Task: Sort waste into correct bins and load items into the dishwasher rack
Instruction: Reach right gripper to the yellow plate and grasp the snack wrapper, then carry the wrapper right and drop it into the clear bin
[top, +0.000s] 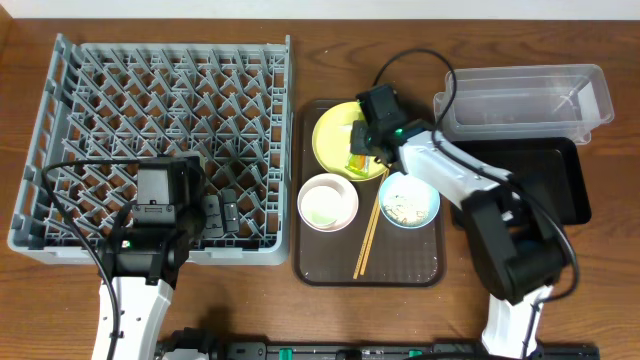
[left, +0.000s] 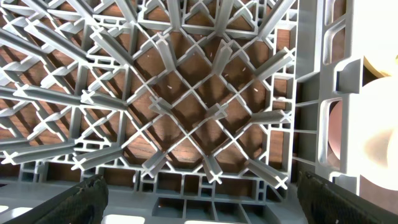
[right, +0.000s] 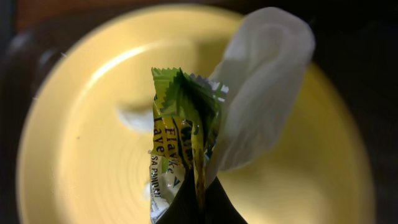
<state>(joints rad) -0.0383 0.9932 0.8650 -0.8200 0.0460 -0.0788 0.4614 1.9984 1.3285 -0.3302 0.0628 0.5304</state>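
Note:
My right gripper (top: 366, 140) is over the yellow-green plate (top: 335, 135) and is shut on the yellow-green snack wrapper (right: 177, 143), with white paper (right: 261, 93) beside it. The wrapper also shows in the overhead view (top: 358, 160). The whitish-pink bowl (top: 327, 201), the light blue bowl (top: 409, 200) with rice-like scraps, and the chopsticks (top: 369, 234) lie on the brown tray (top: 420, 265). My left gripper (top: 220, 213) is open over the front edge of the grey dishwasher rack (top: 160, 90), whose lattice fills the left wrist view (left: 186, 106). The clear tub (top: 525, 100) and black tray (top: 545, 180) sit at the right.
The right arm (top: 470, 185) stretches from the front right across the black tray to the plate. A cable (top: 420, 62) loops above it. The left arm base (top: 150, 260) stands at the rack's front edge.

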